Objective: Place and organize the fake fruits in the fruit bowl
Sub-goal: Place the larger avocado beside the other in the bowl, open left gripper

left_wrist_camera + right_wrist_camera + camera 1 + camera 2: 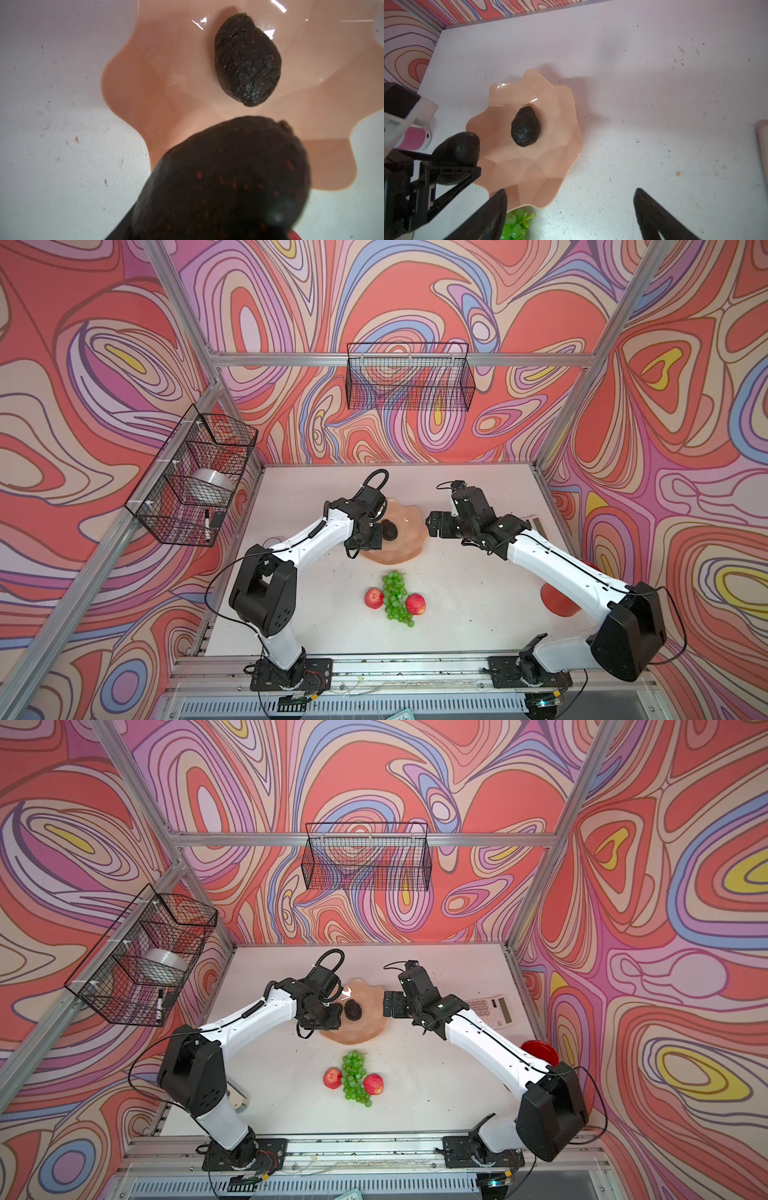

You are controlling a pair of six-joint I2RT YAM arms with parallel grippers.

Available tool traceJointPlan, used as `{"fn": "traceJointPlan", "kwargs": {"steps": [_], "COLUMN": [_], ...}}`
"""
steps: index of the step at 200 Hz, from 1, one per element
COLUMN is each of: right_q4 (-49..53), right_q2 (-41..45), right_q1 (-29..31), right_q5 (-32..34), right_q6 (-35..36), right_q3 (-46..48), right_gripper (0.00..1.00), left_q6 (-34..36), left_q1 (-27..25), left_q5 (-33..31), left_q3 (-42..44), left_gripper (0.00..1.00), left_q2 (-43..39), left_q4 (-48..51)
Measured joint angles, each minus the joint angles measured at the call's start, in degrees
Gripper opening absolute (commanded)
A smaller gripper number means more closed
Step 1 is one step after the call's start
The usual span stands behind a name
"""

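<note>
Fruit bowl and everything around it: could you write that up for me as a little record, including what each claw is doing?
Bowl: fruit bowl, peach-pink, scalloped rim, on the white table
In bowl: one avocado, lying near the middle
Left gripper: shut on a second avocado, held over the bowl's rim
Right gripper: open, empty, by the bowl's opposite side
Outside bowl: green grapes on the table, an apple on one side, another apple on the other
Fruits placed: one of five

top views high, facing down; wrist views close, both sharing fruit bowl (529, 170)
</note>
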State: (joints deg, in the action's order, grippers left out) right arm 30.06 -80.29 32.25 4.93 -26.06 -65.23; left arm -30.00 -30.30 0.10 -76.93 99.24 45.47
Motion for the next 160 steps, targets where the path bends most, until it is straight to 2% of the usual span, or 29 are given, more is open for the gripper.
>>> {"fn": "traceJointPlan", "kwargs": {"steps": [56,77,111,160], "right_q4": [1.7,2.2,2.7,4.0], "right_q2": [2.2,2.6,3.6,4.6], "right_q1": [0.0,0.0,0.0,0.0], "right_q5": [-0.5,-0.5,-1.0,-2.9], "right_q6": [-0.2,-0.2,-0.2,0.0], "right_q3": [3.6,3.8,4.4,6.1], "right_gripper": [0.98,0.98,0.97,0.95], "left_q6": [-0.3,-0.5,-1.2,-1.8], "left_q1": [1.4,1.4,1.4,1.4], "left_q5": [2.0,2.6,3.1,4.1], "left_q3": [-3.0,-4.0,-4.1,-4.1], "left_gripper": [0.55,0.59,0.73,0.8], "left_q2": [7.4,9.5,10.7,11.2], "left_q4": [-2.4,-3.0,-3.3,-4.0]}}
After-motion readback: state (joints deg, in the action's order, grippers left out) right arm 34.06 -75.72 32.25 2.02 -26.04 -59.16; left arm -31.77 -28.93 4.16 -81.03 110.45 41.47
